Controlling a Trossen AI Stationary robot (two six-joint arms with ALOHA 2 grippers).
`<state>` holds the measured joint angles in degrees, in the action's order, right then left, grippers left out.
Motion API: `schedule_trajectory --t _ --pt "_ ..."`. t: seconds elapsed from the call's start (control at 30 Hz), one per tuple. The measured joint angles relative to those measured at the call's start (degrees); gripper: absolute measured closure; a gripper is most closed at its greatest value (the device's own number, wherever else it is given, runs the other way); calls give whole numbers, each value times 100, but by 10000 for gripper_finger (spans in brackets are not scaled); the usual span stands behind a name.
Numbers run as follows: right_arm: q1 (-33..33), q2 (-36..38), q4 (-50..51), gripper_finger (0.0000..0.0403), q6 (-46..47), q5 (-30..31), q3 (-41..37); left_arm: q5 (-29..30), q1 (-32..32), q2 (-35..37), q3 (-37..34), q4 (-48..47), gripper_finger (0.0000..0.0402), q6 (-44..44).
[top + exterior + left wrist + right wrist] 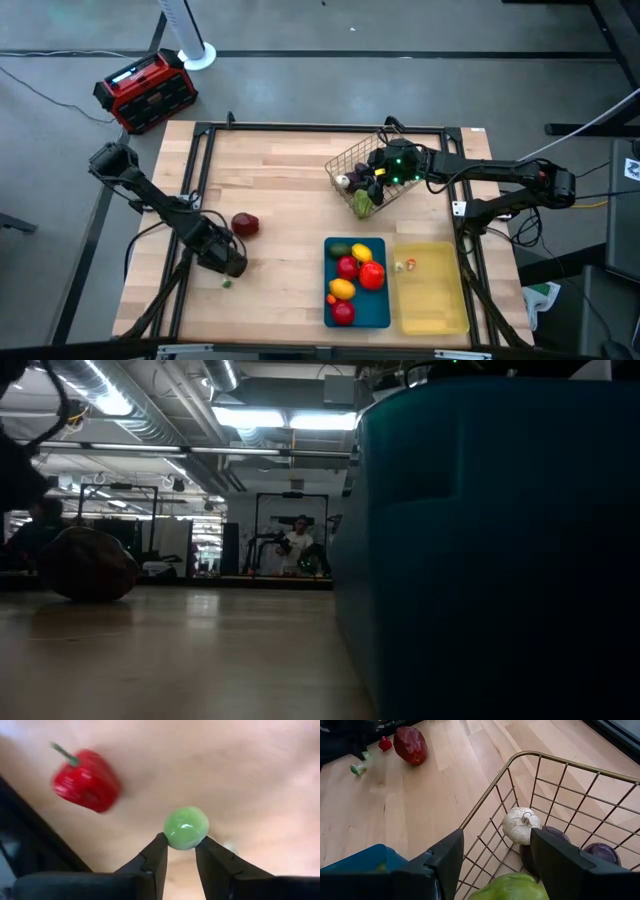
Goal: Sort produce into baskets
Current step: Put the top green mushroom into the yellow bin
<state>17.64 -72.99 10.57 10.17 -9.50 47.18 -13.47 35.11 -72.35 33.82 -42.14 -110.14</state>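
My left gripper [229,272] is at the table's near left, shut on a small round green piece of produce [186,827]. A small red pepper [85,780] and a larger dark red piece [244,224] lie on the wood beside it. My right gripper [495,855] is open and empty over the wire-mesh basket [362,160] at the far middle. In the basket lie a white piece [521,825], a green piece [512,887] and dark purple pieces [600,852]. The blue tray [331,300] holds several red, yellow and green pieces. The pale yellow tray [440,310] holds two small pieces [405,265]. My left gripper pinches the small green piece by its two opposite sides [170,837] between the free ends of its two fingers [157,852]. The fingers come from above, slanting down. I cannot tell whether the piece rests on the table or is lifted clear.
A red-and-black box [145,90] stands on the floor beyond the table's far left corner. The blue tray's wall [480,540] fills the right of the low view. Bare wood lies between the dark red piece and the trays. A person [298,545] stands far off in the room.
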Motion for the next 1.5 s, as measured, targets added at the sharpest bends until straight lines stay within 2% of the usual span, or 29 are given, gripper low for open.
schedule_trajectory --t 0.13,0.23,0.4,0.53,0.7,0.9,1.07,1.17,1.5 --pt "1 0 -8 175 0 0 0 116 0 204 204 -38 310 119" --pt "-1 0 -17 175 0 -22 0 517 0 434 336 -38 313 111" --pt "-82 0 -24 175 -3 -59 0 1963 -111 828 442 355 314 24" --pt "-396 -32 -238 175 -210 -55 0 3276 -367 915 444 1178 312 539" --pt "-1037 -189 -1159 175 -740 -54 2 3981 -832 895 444 2138 312 1514" --pt "-1786 -559 -2485 175 -1497 81 4 4129 -1335 706 449 3334 309 2592" --pt "-2236 -931 -3225 175 -1950 887 4 4125 -1649 369 449 4398 309 3224" --pt "-2434 -1118 -3563 175 -2123 1288 4 4124 -1783 140 446 4922 309 3419" --pt "-2842 -1517 -4278 175 -2267 1979 4 4124 -2065 -531 449 6284 309 3673"
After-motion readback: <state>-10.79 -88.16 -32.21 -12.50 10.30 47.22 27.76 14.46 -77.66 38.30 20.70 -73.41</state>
